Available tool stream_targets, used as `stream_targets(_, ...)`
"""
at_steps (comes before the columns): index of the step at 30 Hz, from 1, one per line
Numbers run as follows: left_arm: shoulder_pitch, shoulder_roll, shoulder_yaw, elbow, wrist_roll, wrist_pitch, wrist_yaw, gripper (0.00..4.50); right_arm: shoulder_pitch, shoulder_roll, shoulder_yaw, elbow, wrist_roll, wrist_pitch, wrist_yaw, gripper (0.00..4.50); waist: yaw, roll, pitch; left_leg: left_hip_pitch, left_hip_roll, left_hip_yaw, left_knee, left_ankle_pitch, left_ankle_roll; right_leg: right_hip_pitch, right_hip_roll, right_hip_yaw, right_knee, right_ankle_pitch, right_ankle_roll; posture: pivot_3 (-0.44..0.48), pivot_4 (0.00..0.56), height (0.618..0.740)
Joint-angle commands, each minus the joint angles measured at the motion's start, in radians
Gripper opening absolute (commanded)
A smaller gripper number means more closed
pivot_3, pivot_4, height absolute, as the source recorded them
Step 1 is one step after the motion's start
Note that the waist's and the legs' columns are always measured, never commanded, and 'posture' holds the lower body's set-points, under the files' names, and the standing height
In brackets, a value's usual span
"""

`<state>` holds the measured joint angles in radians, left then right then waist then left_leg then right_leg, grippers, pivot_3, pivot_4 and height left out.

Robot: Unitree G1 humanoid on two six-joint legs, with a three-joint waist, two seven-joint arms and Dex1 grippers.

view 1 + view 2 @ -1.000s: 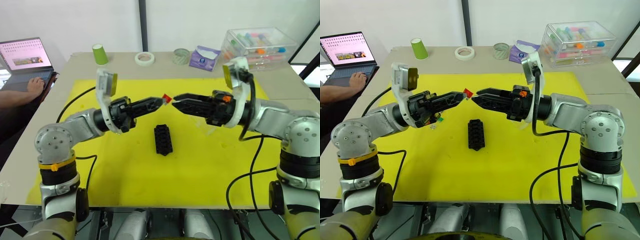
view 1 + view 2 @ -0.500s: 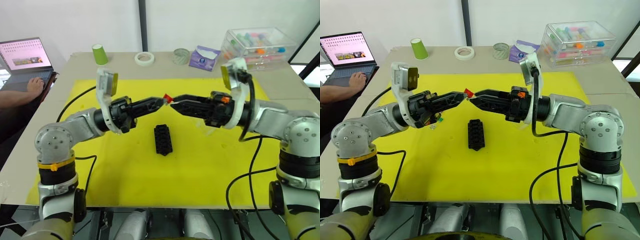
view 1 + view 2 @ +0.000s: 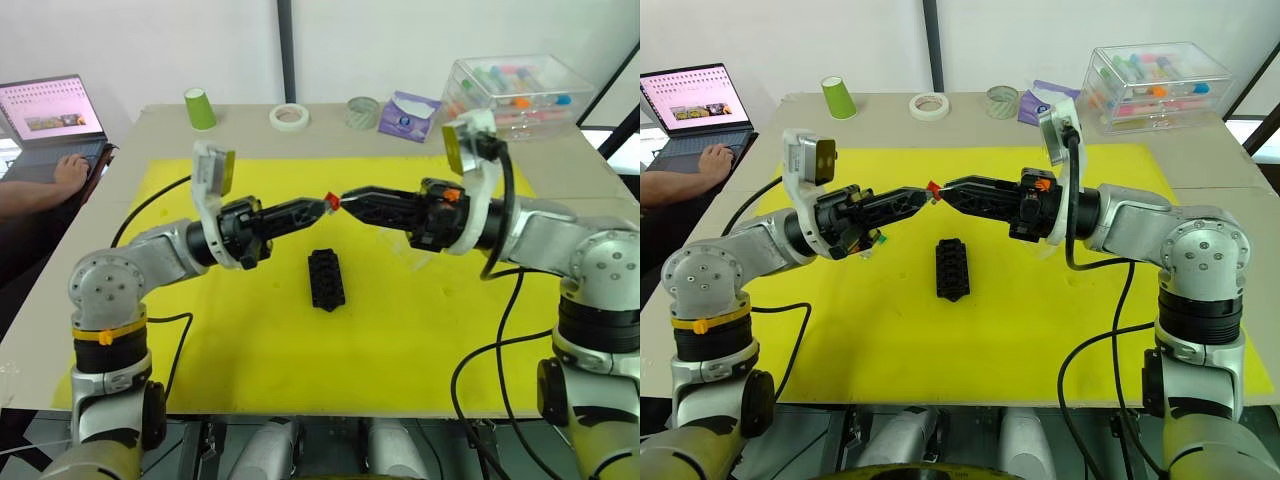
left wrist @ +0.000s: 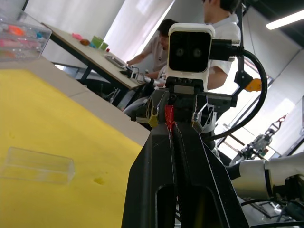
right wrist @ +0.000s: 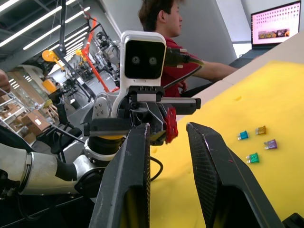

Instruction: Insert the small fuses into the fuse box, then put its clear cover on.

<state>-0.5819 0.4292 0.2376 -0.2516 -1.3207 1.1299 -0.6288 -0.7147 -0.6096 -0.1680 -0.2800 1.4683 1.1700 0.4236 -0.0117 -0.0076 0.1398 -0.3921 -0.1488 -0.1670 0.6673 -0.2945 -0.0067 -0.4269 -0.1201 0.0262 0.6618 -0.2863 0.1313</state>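
Red fuse point(image 3: 332, 201) is held in mid-air above the fuse box point(image 3: 326, 279), pinched by the closed left gripper point(image 3: 325, 204); the right gripper point(image 3: 347, 199), fingers apart, has closed in from a second ago to straddle it; handover looks imminent; both arms reach horizontally, tip to tip; clear cover point(image 4: 36, 166) lies unused on the yellow mat point(image 3: 400, 330).

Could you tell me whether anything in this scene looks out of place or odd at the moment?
Nothing looks damaged or spilled. The one unusual thing: the red fuse is held in mid-air by the shut left gripper, above the fuse box, with the open right gripper right at it. Loose fuses lie on the yellow mat.
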Motion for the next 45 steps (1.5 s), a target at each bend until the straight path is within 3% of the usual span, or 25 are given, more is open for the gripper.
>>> stream_targets(1,-0.002,0.009,-0.003,-0.028,-0.023,-0.024,-0.011,0.00,-0.026,0.001,-0.005,-0.014,0.027,-0.017,-0.009,1.25,0.000,0.000,0.000,0.000,0.000,0.000,0.000,0.000,0.000,0.000,0.000,0.000,0.000,0.000,0.000,0.000,0.150,0.740)
stream_targets(17,-0.022,0.011,-0.019,0.013,-0.005,-0.055,-0.032,0.00,-0.020,0.002,0.017,-0.009,-0.002,-0.022,0.004,1.25,0.000,0.000,0.000,0.000,0.000,0.000,0.000,0.000,0.000,0.000,0.000,0.000,0.000,0.000,0.000,0.000,0.150,0.740)
stream_targets(20,-0.018,0.018,-0.019,0.012,-0.010,-0.051,-0.038,0.00,-0.024,0.011,0.016,0.000,0.007,-0.031,-0.011,0.70,0.000,0.000,0.000,0.000,0.000,0.000,0.000,0.000,0.000,0.000,0.000,0.000,0.000,0.000,0.000,0.000,0.150,0.740)
stream_targets(22,-0.017,0.018,-0.021,0.012,-0.011,-0.051,-0.038,0.00,-0.028,0.012,0.015,0.006,0.010,-0.035,-0.015,0.07,0.000,0.000,0.000,0.000,0.000,0.000,0.000,0.000,0.000,0.000,0.000,0.000,0.000,0.000,0.000,0.000,0.150,0.740)
stream_targets(34,-0.013,0.040,-0.040,0.008,-0.003,-0.052,-0.064,0.00,-0.029,-0.003,0.015,0.010,0.028,-0.032,-0.005,0.03,0.000,0.000,0.000,0.000,0.000,0.000,0.000,0.000,0.000,0.000,0.000,0.000,-0.001,0.000,0.000,0.000,0.150,0.740)
stream_targets(37,-0.001,0.073,-0.048,-0.003,-0.016,-0.025,-0.087,0.69,-0.019,-0.014,0.015,-0.006,0.028,-0.029,0.002,0.00,0.000,0.000,0.000,0.000,0.000,0.000,-0.001,0.000,0.000,0.000,0.000,0.000,-0.001,0.000,0.000,0.000,0.150,0.740)
stream_targets(41,0.036,0.118,-0.044,-0.015,-0.015,-0.017,-0.115,2.08,-0.007,-0.025,0.010,-0.016,0.030,-0.028,0.003,0.00,-0.001,0.000,0.000,0.000,0.000,0.000,-0.001,0.000,0.000,0.000,0.000,0.000,-0.001,0.000,0.000,0.000,0.150,0.740)
stream_targets(45,0.131,0.230,-0.060,-0.094,0.073,-0.058,-0.237,3.40,-0.006,-0.053,0.014,-0.033,-0.001,-0.032,0.025,0.00,-0.004,0.001,0.001,0.000,0.000,0.000,-0.002,0.000,0.000,-0.001,0.000,0.001,-0.001,0.000,0.000,0.000,0.150,0.740)
